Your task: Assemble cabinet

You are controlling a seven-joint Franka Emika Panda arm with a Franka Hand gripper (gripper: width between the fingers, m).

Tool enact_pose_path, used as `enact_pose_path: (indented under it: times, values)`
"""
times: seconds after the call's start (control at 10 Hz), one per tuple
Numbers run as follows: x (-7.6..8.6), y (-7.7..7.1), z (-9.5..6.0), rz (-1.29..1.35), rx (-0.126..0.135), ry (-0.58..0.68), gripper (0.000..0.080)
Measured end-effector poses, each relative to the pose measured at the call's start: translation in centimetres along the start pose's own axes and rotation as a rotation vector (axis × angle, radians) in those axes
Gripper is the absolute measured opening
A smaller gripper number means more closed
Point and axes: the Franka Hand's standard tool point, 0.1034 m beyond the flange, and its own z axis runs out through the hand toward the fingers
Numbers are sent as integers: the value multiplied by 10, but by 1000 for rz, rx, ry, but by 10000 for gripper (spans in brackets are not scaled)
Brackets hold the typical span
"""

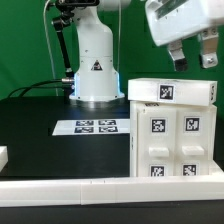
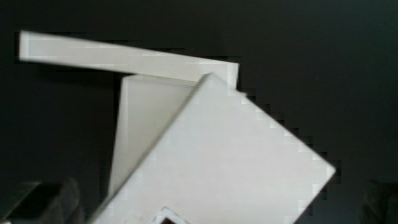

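Note:
The cabinet (image 1: 170, 135) is a white boxy unit standing on the black table at the exterior view's right. Its front shows two door panels side by side, each with two black-and-white tags. A white top panel (image 1: 170, 92) with one tag lies across it. My gripper (image 1: 192, 58) hangs in the air above the cabinet's right part, fingers apart and nothing between them. In the wrist view the cabinet's white panels (image 2: 222, 150) fill the middle, with a tag corner at the frame's edge. A dark finger (image 2: 54, 205) shows at the corner.
The marker board (image 1: 97, 127) lies flat in front of the white robot base (image 1: 95, 70). A white rail (image 1: 90, 188) runs along the table's front edge. A small white piece (image 1: 3, 157) sits at the exterior view's far left.

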Motion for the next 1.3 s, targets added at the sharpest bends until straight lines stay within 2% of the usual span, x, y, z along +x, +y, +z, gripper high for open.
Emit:
enact_pose_path:
  times: [0.5, 0.7, 1.0, 1.2, 1.3]
  values:
    - [0, -2, -1, -308, 2, 0, 796]
    - [1, -1, -1, -557, -4, 6, 796]
    - [-2, 1, 0, -910, -51, 17, 796]
    - [0, 2, -1, -1167, -99, 10, 796]
    - [1, 1, -3, -1262, -111, -2, 796]
